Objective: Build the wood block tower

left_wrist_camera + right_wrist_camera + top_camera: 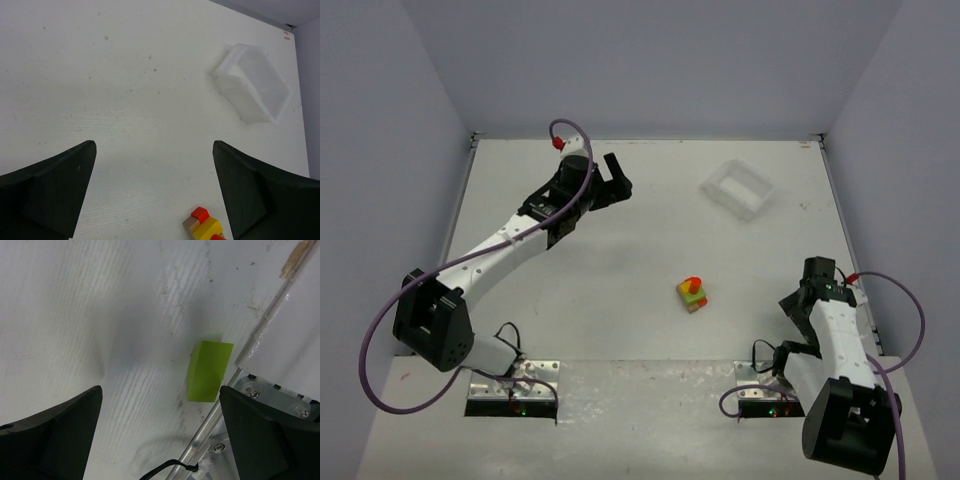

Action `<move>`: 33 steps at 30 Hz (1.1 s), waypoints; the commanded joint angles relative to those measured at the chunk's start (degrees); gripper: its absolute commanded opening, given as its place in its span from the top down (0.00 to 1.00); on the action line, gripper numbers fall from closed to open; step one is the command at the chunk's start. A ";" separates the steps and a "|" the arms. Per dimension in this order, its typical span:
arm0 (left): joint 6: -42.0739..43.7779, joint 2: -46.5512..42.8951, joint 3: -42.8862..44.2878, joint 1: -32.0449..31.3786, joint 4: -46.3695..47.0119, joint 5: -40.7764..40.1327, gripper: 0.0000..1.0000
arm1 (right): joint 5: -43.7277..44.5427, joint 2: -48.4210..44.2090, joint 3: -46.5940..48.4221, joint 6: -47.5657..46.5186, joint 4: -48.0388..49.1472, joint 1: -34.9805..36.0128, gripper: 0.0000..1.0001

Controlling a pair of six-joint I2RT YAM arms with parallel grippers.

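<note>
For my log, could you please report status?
Left gripper and right gripper open, empty. Wood block tower mid-table. Green block loose near right gripper. Nothing blocking.

Wide-jawed left end effector (153,150); white tray (260,85); wood block tower (206,229).

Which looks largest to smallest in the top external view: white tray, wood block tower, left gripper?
1. left gripper, though raised nearer the camera, so unsure
2. white tray
3. wood block tower

Overhead and nearer left-wrist views, both with block tower (693,295) (205,227)
</note>
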 commanded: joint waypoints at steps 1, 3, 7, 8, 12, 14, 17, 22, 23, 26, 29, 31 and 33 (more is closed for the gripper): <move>1.32 2.22 2.21 3.49 3.13 7.31 0.00 | 5.16 -0.14 0.40 6.64 -3.80 -0.62 0.01; 1.11 2.99 2.40 4.80 3.25 9.49 0.00 | 5.94 0.19 0.41 9.58 -5.18 -0.60 0.01; 1.02 3.01 1.97 6.34 3.69 10.52 0.00 | 6.89 -0.17 0.05 13.18 -6.41 -0.86 0.01; 1.10 2.70 1.74 6.69 3.65 10.36 0.00 | 6.93 -0.68 -0.18 14.11 -6.48 -0.90 0.01; 1.06 0.54 0.28 6.88 4.18 9.00 0.00 | 6.67 -2.16 -0.99 16.28 -6.22 -1.01 0.01; 1.02 -0.59 -0.43 6.82 4.34 8.22 0.00 | 4.83 -2.87 -2.77 16.92 -4.07 -0.99 0.01; 1.00 -1.97 -0.68 6.82 3.44 5.36 0.00 | 4.63 -3.83 -3.72 17.53 -1.88 -1.08 0.01; 0.88 -3.85 -1.43 6.82 3.86 3.62 0.00 | 6.13 -7.02 -8.29 21.02 1.42 -1.01 0.04; 0.99 -3.91 -1.37 6.82 3.69 3.45 0.00 | 5.79 -7.26 -8.36 19.87 2.47 -1.07 0.06; 0.85 -4.01 -1.73 6.82 4.08 3.52 0.00 | 7.49 -8.02 -8.21 19.08 3.05 -1.08 0.15; 0.87 -4.01 -1.89 6.84 4.09 3.45 0.00 | 8.12 -7.98 -8.58 17.79 4.30 -1.08 0.23; 0.85 -4.09 -1.81 6.82 4.01 3.08 0.00 | 7.83 -7.14 -8.80 16.27 6.34 -1.08 0.29; 0.84 -4.19 -2.06 6.82 4.08 3.24 0.00 | 7.56 -6.10 -8.51 15.11 7.10 -0.99 0.37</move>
